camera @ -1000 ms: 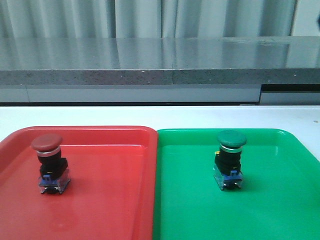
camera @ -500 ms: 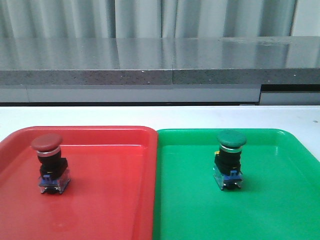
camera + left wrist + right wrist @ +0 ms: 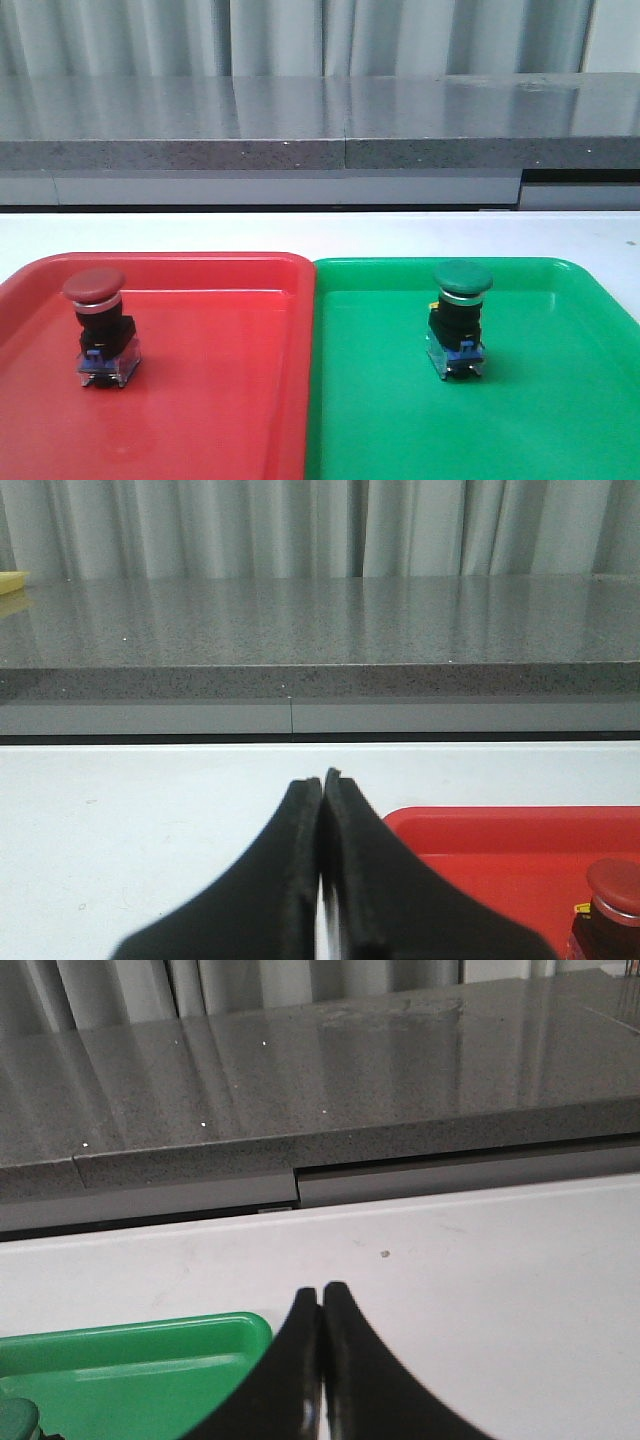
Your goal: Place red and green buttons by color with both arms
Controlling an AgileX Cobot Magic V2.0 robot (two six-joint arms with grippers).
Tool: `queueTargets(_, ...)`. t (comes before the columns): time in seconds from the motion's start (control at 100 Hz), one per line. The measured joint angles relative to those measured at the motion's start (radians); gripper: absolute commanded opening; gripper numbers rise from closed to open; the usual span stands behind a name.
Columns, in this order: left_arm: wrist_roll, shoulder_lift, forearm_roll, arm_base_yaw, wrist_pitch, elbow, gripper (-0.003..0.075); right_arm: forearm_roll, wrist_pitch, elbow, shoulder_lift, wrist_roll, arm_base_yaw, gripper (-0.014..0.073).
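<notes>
The red button (image 3: 99, 326) stands upright in the red tray (image 3: 220, 400), near its left side. The green button (image 3: 459, 318) stands upright in the green tray (image 3: 560, 400). Neither gripper shows in the front view. In the left wrist view my left gripper (image 3: 322, 780) is shut and empty over the white table, beside the red tray's corner (image 3: 500, 830); the red button's cap (image 3: 613, 888) shows at the frame edge. In the right wrist view my right gripper (image 3: 321, 1292) is shut and empty beside the green tray's corner (image 3: 180, 1350); the green cap (image 3: 15, 1420) peeks in.
The two trays sit side by side on a white table (image 3: 320, 232). A grey stone counter (image 3: 320, 120) runs along the back, with curtains behind it. A yellow object (image 3: 12, 580) lies on the counter in the left wrist view.
</notes>
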Motion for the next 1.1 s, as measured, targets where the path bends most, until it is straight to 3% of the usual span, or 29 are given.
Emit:
queueTargets(0.34,0.000,0.000,0.000,0.000,0.000,0.000,-0.0020,0.007,-0.042,0.207,-0.188,0.000,0.000,-0.0064)
queueTargets(1.1,0.000,0.000,0.000,0.000,0.000,0.000,-0.0020,0.007,-0.084,0.213,-0.206,-0.002,0.000,-0.0064)
